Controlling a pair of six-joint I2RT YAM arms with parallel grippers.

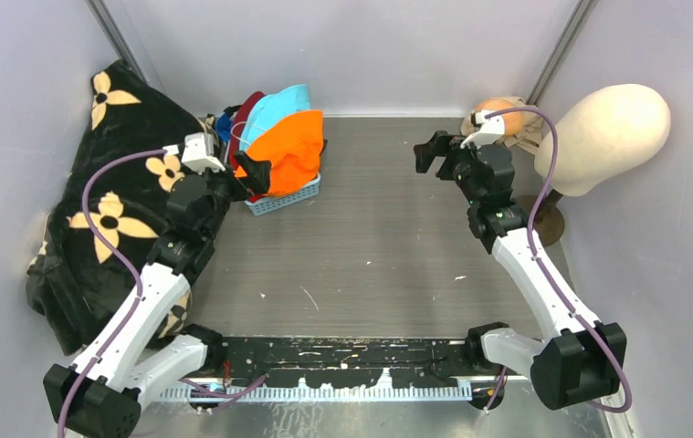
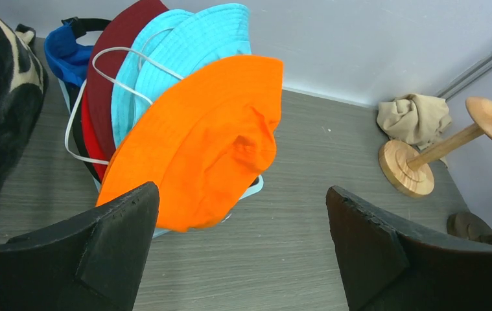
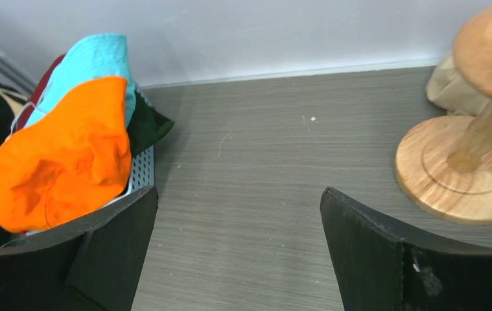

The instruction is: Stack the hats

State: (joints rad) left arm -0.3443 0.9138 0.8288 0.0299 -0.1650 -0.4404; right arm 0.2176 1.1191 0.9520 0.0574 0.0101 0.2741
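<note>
Several hats stand bunched on edge in a light blue basket [image 1: 288, 196] at the back left. The orange bucket hat [image 1: 292, 146] [image 2: 198, 142] [image 3: 61, 155] is in front. Behind it are the teal one [image 2: 178, 52] [image 3: 97, 61], the red one [image 2: 110, 65] and a blue cap [image 2: 68, 52]. A dark green cap [image 3: 146, 126] peeks out at the basket's side. My left gripper [image 1: 253, 172] [image 2: 243, 194] hovers open just before the orange hat, holding nothing. My right gripper [image 1: 432, 151] [image 3: 238, 194] stands open over bare table at the back right.
A black blanket with cream flowers [image 1: 105, 201] fills the left side. A cream head form [image 1: 612, 123] stands at the right wall. A wooden stand [image 2: 437, 146] [image 3: 473, 162] and a beige rag [image 2: 415, 116] [image 3: 450, 87] sit in the back right corner.
</note>
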